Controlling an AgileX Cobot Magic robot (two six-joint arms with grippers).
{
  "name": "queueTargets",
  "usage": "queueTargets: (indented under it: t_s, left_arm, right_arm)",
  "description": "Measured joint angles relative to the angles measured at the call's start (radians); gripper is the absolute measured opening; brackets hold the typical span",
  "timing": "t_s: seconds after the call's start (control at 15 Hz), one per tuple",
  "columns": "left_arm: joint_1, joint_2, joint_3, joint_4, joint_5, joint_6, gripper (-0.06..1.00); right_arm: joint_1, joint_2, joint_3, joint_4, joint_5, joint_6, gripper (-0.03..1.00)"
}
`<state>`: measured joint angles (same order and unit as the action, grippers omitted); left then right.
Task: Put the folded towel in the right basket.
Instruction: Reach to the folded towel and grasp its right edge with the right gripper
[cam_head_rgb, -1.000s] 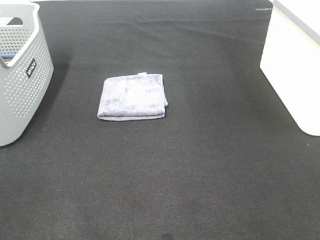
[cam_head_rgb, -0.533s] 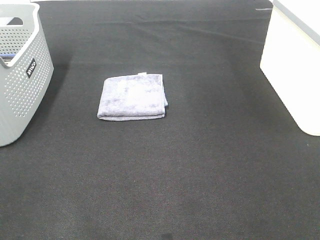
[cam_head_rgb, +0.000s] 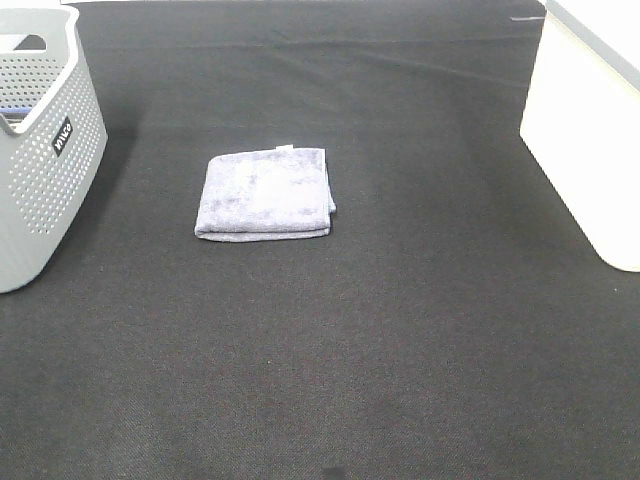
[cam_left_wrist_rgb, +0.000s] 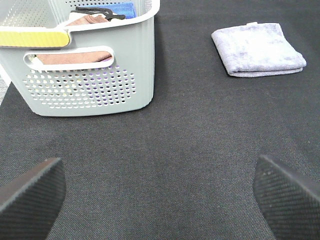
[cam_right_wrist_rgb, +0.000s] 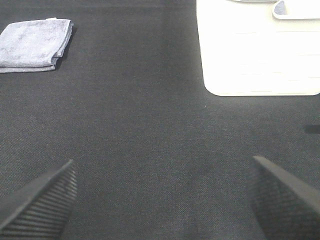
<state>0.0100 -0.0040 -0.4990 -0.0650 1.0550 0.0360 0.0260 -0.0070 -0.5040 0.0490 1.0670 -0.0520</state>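
Note:
A folded lavender-grey towel (cam_head_rgb: 265, 193) lies flat on the black table mat, left of centre. It also shows in the left wrist view (cam_left_wrist_rgb: 257, 49) and in the right wrist view (cam_right_wrist_rgb: 34, 44). The white right basket (cam_head_rgb: 590, 130) stands at the right edge; the right wrist view shows its wall (cam_right_wrist_rgb: 257, 55). My left gripper (cam_left_wrist_rgb: 160, 192) is open and empty, well short of the towel. My right gripper (cam_right_wrist_rgb: 162, 197) is open and empty, with the towel and the basket both far ahead of it. Neither gripper shows in the high view.
A grey perforated basket (cam_head_rgb: 40, 150) stands at the left edge; the left wrist view shows its wall (cam_left_wrist_rgb: 85, 82) and cloths and a blue item inside. The black mat (cam_head_rgb: 380, 330) covers the whole table.

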Motion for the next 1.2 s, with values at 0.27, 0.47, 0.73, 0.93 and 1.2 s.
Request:
queueTargets:
  t_s: [0.27,0.47,0.73,0.93,1.2]
  left_arm:
    - [0.0,0.0,0.0,0.0,0.0,0.0,0.97]
    - [0.0,0.0,0.0,0.0,0.0,0.0,0.97]
    - [0.0,0.0,0.0,0.0,0.0,0.0,0.97]
    - [0.0,0.0,0.0,0.0,0.0,0.0,0.97]
    - [0.0,0.0,0.0,0.0,0.0,0.0,0.97]
  right_arm:
    - [0.0,0.0,0.0,0.0,0.0,0.0,0.86]
    - [0.0,0.0,0.0,0.0,0.0,0.0,0.86]
    - [0.0,0.0,0.0,0.0,0.0,0.0,0.86]
    - [0.0,0.0,0.0,0.0,0.0,0.0,0.86]
    - [0.0,0.0,0.0,0.0,0.0,0.0,0.86]
